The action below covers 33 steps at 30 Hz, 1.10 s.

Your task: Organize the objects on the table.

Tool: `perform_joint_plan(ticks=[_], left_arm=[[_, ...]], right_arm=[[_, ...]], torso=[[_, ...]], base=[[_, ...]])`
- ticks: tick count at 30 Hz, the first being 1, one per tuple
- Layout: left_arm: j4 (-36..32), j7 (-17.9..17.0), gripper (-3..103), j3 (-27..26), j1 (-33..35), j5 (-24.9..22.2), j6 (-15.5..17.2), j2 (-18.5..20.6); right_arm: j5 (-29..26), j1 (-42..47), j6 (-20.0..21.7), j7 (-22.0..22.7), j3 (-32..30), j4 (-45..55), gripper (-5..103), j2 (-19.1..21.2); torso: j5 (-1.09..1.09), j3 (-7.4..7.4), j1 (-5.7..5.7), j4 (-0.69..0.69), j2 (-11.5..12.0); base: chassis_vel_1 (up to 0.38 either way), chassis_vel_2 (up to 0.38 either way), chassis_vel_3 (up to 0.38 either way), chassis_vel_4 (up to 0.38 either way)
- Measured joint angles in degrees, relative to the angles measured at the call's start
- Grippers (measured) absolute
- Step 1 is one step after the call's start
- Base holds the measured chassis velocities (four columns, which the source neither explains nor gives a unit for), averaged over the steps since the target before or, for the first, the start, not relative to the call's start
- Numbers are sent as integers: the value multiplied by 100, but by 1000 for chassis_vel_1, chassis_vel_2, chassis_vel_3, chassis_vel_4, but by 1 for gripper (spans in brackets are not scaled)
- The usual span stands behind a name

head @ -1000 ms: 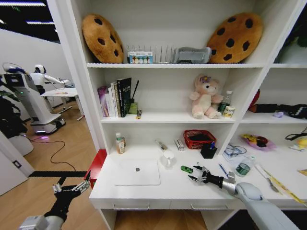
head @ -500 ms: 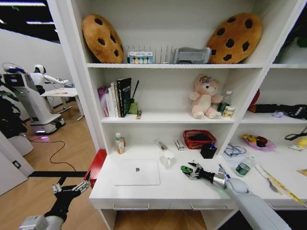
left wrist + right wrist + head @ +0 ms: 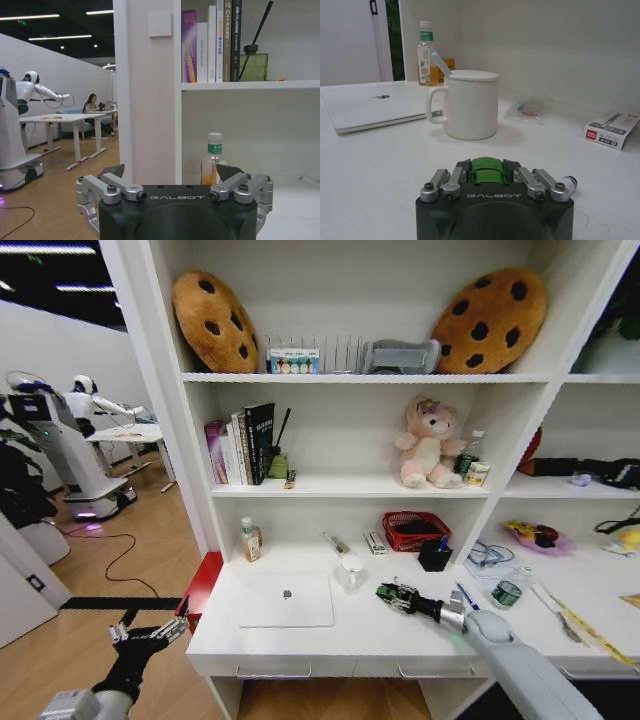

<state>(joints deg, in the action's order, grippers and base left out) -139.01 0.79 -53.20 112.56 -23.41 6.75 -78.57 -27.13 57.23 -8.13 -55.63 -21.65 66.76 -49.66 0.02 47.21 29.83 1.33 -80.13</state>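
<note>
- On the table [image 3: 300, 645] I count one laptop [image 3: 287, 600], closed, lying near the front edge toward the left end.
- One white mug [image 3: 470, 104] with a lid and a spoon handle sticking out stands just beside the laptop's right edge.
- One bottle of orange drink [image 3: 424, 54] stands toward the back left corner. A second, smaller bottle with a green label [image 3: 506, 592] stands farther right.
- One black pen cup [image 3: 434, 555] sits at the back edge beside a red basket [image 3: 415, 530], with a blue pen [image 3: 466, 597] lying in front of it.
- There are two cookie cushions [image 3: 214, 320] on the top shelf and one pink bear [image 3: 427, 443] on the middle shelf.
- My right gripper [image 3: 487, 174] is down at the table surface right of the mug, and its fingers are drawn in around a small green object [image 3: 487, 165].
- Only the top curve of that green object shows between the fingers; the gripper body covers the rest, so I cannot say what shape it is.
- A clear packet [image 3: 527, 108] and a small white box [image 3: 611, 130] lie toward the back wall; the packet's contents are too small for me to read.
- My left gripper [image 3: 174, 176] hangs off the table's left end, above the level of the tabletop, fingers spread wide and holding nothing.
- From the left wrist view I see the orange drink bottle past the shelf upright, its lower part hidden by the gripper.
</note>
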Motion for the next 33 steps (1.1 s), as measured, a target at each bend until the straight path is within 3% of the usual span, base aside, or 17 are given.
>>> perform_joint_plan(ticks=[2,11,21,26,28,33], left_arm=[[0,0,100,0,0,0,0,0],[0,0,100,0,0,0,0,0],[0,0,100,0,0,0,0,0],[0,0,100,0,0,0,0,0],[0,0,100,0,0,0,0,0],[0,-1,100,0,0,0,1,0]], right_arm=[[16,43,5,-39,-52,28,34,37],[24,281,39,-61,-361,286,34,126],[-398,629,83,-43,-900,1074,34,395],[-869,702,241,48,-1128,1651,34,687],[-1423,361,424,182,-1155,2015,34,1056],[-1964,-413,665,340,-878,2055,34,1425]], torso=[[0,0,0,0,1],[1,2,2,2,2],[-1,1,1,1,2],[-2,1,1,1,2],[-2,0,1,1,1],[-4,0,1,0,0]], base=[[0,0,0,0],[0,0,0,0],[0,0,0,0],[0,0,0,0],[0,0,0,0],[0,0,0,0]])
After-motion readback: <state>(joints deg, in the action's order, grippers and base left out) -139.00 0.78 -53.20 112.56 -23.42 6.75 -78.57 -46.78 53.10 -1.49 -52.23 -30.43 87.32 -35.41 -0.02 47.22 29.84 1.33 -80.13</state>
